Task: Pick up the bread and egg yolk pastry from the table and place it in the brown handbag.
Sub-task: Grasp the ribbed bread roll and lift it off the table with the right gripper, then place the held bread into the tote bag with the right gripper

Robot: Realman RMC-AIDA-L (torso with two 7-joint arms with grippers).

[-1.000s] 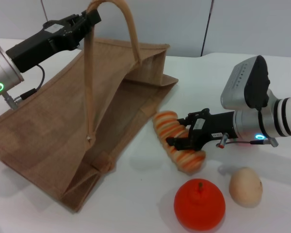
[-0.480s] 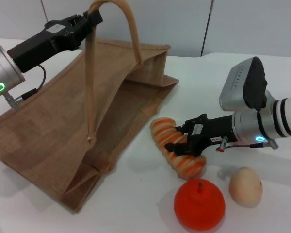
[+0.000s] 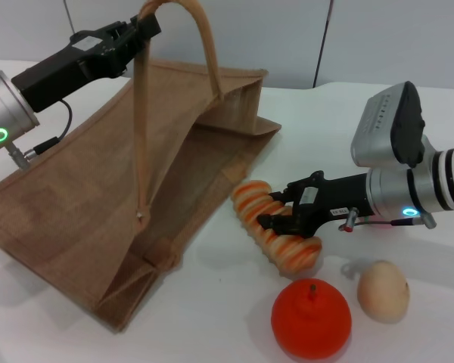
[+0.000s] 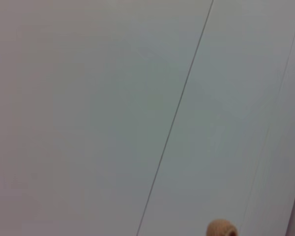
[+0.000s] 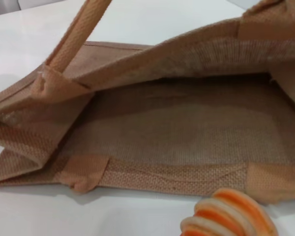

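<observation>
The right end effector (image 3: 284,219) is closing around the striped orange and cream bread loaf (image 3: 276,235), at 4 o'clock from the brown woven handbag (image 3: 98,219). The left end effector (image 3: 140,30) holds up a tan handle (image 3: 140,128). Lift gently and aim for the opening. The right wrist view and the head view show inside the bag.

No text, label, brand, number or sign can be read in any of the views. Small pale patches are seen on the black body of the left gripper (image 3: 129,34) and of the right gripper (image 3: 276,215), but nothing on them can be made out.
</observation>
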